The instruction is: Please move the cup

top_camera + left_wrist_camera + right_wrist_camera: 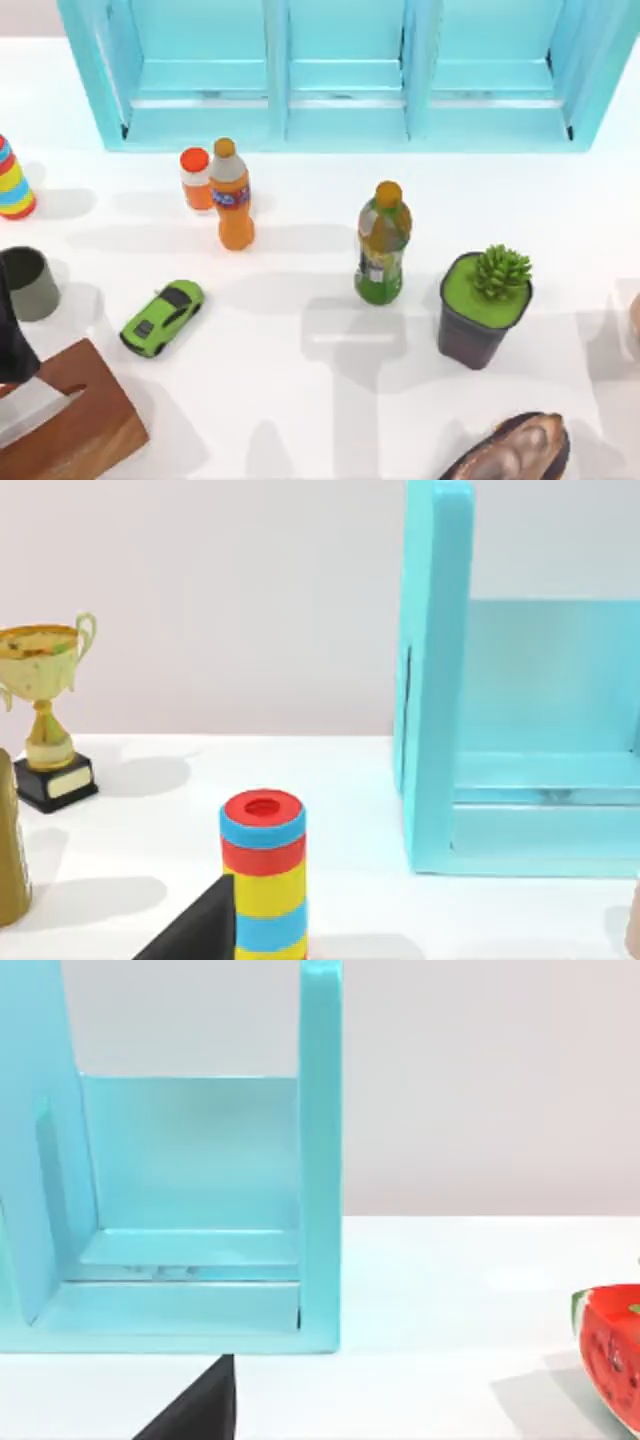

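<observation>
The cup (28, 283) is a small grey-green cylinder with a dark inside. It stands upright near the table's left edge in the top view. A dark part of my left arm (12, 340) reaches in from the left edge just in front of the cup, apart from it. A black piece of the left gripper (195, 930) shows low in the left wrist view, facing the rainbow-striped object (262, 875). In the right wrist view a black piece of my right gripper (195, 1405) points toward the turquoise shelf (180, 1260).
A wooden block (60, 420) lies front left, a green toy car (162, 316) right of the cup. Two orange bottles (232, 200), a green bottle (383, 245) and a potted succulent (485, 305) stand mid-table. The turquoise shelf (340, 110) spans the back. A gold trophy (45, 720) and a watermelon slice (610, 1350) show in the wrist views.
</observation>
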Motion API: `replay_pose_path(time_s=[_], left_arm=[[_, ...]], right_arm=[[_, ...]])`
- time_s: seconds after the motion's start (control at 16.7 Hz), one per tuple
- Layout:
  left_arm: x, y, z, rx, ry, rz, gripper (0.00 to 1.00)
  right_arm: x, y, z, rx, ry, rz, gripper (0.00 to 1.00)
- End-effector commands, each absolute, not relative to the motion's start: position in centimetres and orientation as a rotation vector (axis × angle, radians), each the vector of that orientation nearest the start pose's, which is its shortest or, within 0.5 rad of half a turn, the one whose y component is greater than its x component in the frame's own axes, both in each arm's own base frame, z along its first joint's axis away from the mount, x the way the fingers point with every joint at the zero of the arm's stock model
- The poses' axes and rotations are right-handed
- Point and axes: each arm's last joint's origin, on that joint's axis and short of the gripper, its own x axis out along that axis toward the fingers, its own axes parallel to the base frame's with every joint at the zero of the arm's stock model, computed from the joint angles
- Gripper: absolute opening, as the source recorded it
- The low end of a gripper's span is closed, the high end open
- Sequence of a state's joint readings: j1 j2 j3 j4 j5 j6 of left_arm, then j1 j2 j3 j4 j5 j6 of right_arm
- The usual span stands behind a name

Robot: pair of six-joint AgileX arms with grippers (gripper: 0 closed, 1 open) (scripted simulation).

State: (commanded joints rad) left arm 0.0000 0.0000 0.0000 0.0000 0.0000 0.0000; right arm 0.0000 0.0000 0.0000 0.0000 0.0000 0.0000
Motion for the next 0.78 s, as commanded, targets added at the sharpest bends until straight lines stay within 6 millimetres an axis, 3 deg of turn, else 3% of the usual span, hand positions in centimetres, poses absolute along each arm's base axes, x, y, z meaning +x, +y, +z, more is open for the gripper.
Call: replay_pose_path(time_s=[0.3, 0.54, 0.78], left_arm=[[10.6, -0.2, 17.0, 0.000, 0.056, -0.010, 1.00], [11.6, -0.3, 20.2, -0.003, 0.255, -0.022, 1.00], [14.7, -0.4, 23.8, 0.000, 0.577, -0.022, 1.00]], right_arm=[[10.6, -0.1, 16.0, 0.000, 0.000, 0.000, 1.00], [10.6, -0.1, 16.0, 0.000, 0.000, 0.000, 1.00], [10.6, -0.1, 16.0, 0.000, 0.000, 0.000, 1.00]])
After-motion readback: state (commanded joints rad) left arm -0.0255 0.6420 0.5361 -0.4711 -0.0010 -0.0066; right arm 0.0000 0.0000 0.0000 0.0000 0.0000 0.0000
